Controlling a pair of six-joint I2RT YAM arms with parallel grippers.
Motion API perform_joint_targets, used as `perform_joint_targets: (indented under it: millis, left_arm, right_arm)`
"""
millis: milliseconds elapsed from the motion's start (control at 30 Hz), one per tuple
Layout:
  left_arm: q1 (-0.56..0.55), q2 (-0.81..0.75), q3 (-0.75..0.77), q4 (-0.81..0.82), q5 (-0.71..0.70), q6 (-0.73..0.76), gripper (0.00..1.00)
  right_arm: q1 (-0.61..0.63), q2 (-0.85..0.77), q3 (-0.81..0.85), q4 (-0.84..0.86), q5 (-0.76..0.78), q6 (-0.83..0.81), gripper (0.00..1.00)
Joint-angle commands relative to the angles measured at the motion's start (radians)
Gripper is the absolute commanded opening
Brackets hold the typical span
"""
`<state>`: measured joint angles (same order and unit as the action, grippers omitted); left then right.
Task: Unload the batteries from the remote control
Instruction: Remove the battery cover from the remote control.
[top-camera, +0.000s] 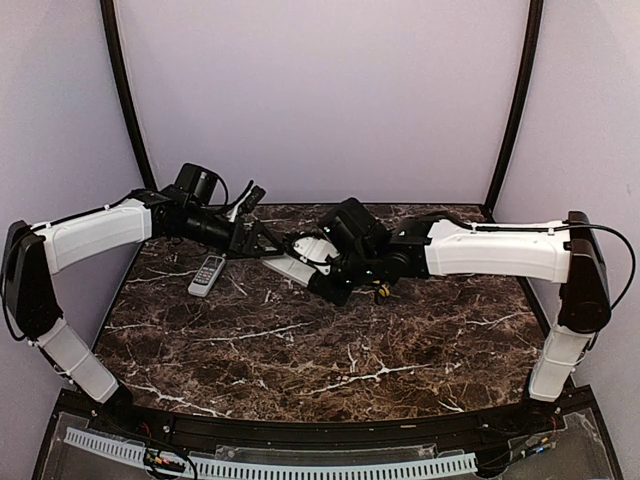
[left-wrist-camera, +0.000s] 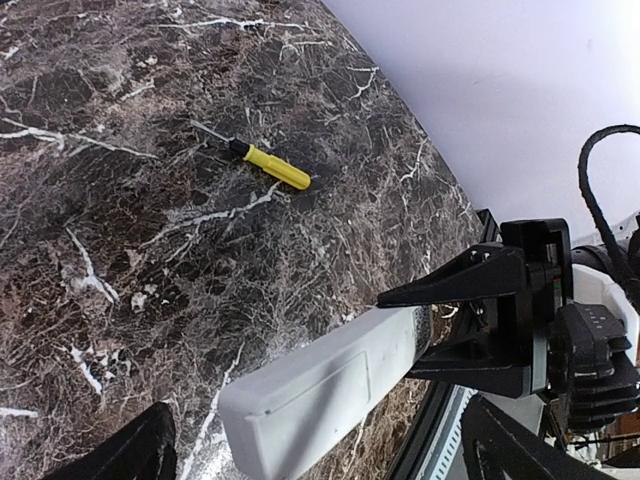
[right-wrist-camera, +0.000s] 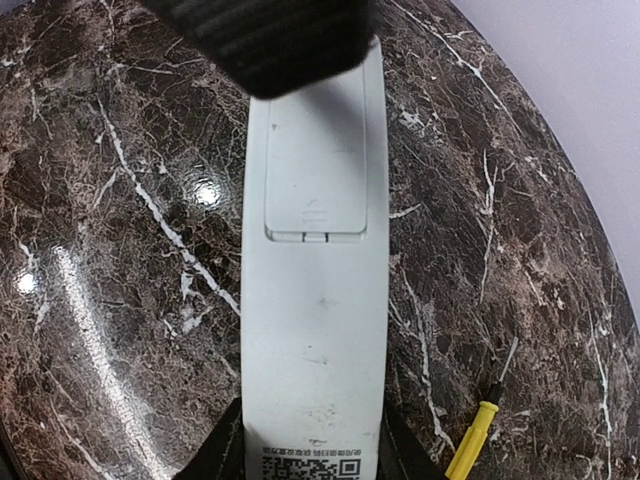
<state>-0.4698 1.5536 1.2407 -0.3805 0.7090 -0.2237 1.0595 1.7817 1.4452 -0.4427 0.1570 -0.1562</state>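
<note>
Remote control (right-wrist-camera: 315, 330) gripped by the right fingers (left-wrist-camera: 460, 282), battery cover (right-wrist-camera: 315, 185) shut.

The right fingers are clenched on the 2 long sides of the remote control at 1 end, holding it over the desk (top-camera: 330, 370) in the top view, its back facing the right wrist camera. The battery cover sits closed in that back, so the batteries are hidden. The left fingers (left-wrist-camera: 135, 450) are released, spread wide with the other end of the remote control between them; whether either touches it I cannot tell. A yellow-handled screwdriver (left-wrist-camera: 272, 166) lies on the desk at 5 o'clock of the remote control in the right wrist view, apart from it. A 2nd, grey remote (top-camera: 207, 275) lies at 10 o'clock of the desk, under the left arm.
</note>
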Motion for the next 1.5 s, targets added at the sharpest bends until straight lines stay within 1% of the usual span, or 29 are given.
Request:
perform_joint_targets:
  millis: [0, 233, 300, 467, 567, 700, 867, 933, 967, 1100, 1200, 1267, 1467]
  left_arm:
    - [0.002, 0.033, 0.019, -0.031, 0.092, 0.011, 0.99]
    - [0.002, 0.061, 0.028, -0.039, 0.136, 0.007, 0.99]
    - [0.002, 0.07, 0.032, -0.041, 0.152, 0.005, 0.97]
    - [0.002, 0.075, 0.032, -0.035, 0.165, -0.007, 0.88]
    - [0.002, 0.076, 0.03, -0.02, 0.2, -0.024, 0.86]
    - [0.002, 0.074, 0.022, 0.013, 0.243, -0.05, 0.89]
    - [0.003, 0.076, 0.021, 0.013, 0.247, -0.055, 0.88]
    - [0.004, 0.076, 0.022, 0.012, 0.245, -0.053, 0.83]
    - [0.006, 0.076, 0.022, 0.011, 0.242, -0.052, 0.77]
    - [0.017, 0.076, 0.022, 0.006, 0.238, -0.051, 0.61]
    - [0.027, 0.075, 0.024, 0.005, 0.241, -0.052, 0.55]
    - [0.034, 0.074, 0.022, 0.005, 0.243, -0.052, 0.49]
    - [0.039, 0.076, 0.022, 0.009, 0.255, -0.052, 0.43]
  right_arm:
    - [0.0, -0.036, 0.014, 0.03, -0.03, 0.014, 0.0]
    - [0.01, -0.11, -0.056, 0.11, -0.031, -0.02, 0.0]
    - [0.011, -0.125, -0.07, 0.127, -0.028, -0.032, 0.0]
    - [0.018, -0.146, -0.093, 0.148, -0.022, -0.044, 0.0]
    - [0.024, -0.148, -0.098, 0.153, -0.022, -0.05, 0.0]
    - [0.031, -0.143, -0.1, 0.153, -0.009, -0.054, 0.0]
    - [0.037, -0.145, -0.1, 0.158, -0.003, -0.055, 0.0]
    - [0.039, -0.147, -0.101, 0.16, 0.002, -0.057, 0.0]
    - [0.04, -0.148, -0.101, 0.16, 0.005, -0.057, 0.0]
    - [0.039, -0.162, -0.108, 0.166, 0.011, -0.055, 0.0]
    - [0.04, -0.18, -0.12, 0.174, 0.013, -0.051, 0.0]
    - [0.04, -0.189, -0.126, 0.177, 0.014, -0.048, 0.0]
    - [0.041, -0.204, -0.138, 0.18, 0.022, -0.04, 0.0]
